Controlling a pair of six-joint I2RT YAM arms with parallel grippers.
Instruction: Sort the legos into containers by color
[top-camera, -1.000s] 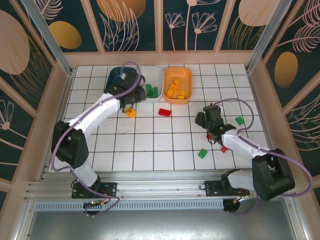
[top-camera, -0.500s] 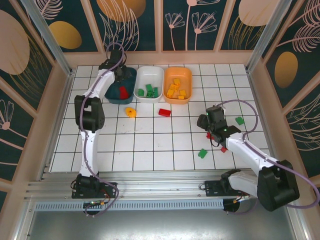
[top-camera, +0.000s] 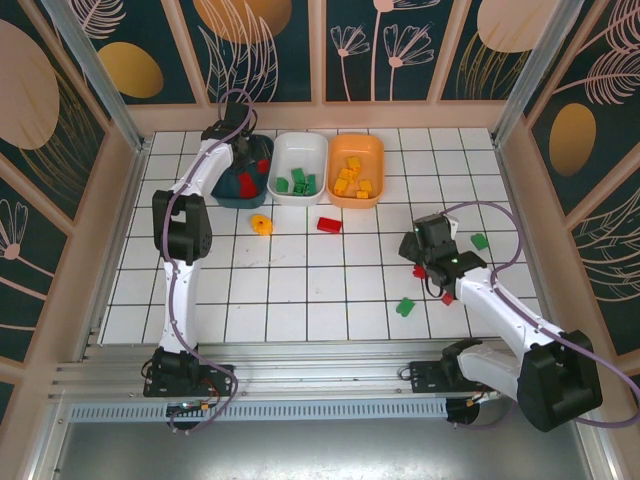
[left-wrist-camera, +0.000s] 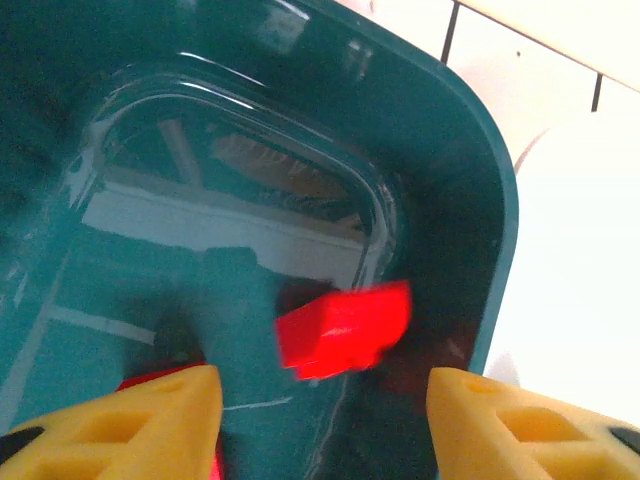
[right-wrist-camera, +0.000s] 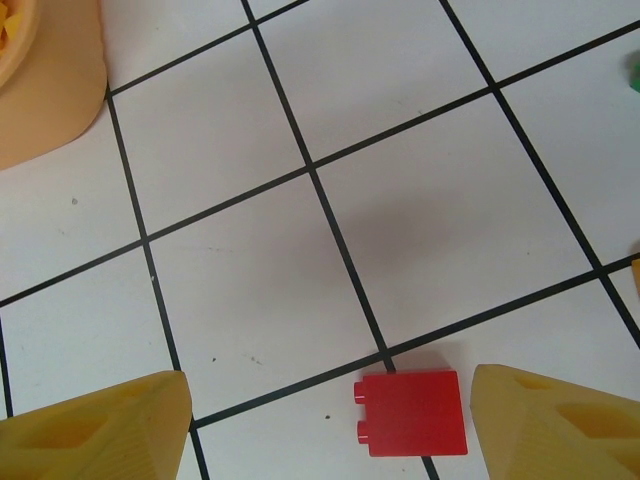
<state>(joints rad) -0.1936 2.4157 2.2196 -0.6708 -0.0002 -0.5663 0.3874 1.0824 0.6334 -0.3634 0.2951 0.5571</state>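
Note:
My left gripper hangs over the dark teal container, open. In the left wrist view a blurred red lego lies loose over the teal container, between and beyond the yellow fingers. More red legos lie inside. The white container holds green legos, and the orange container holds yellow ones. My right gripper is open just above a red lego on the tiles, which lies close to its right finger.
Loose on the tiles are a yellow lego, a red one, another red, and green ones. The orange container's corner shows in the right wrist view. Walls enclose the table.
The left arm swung out to the teal container, then its jaws opened and let go of a red lego. The right gripper opened wider and edged toward the red lego.

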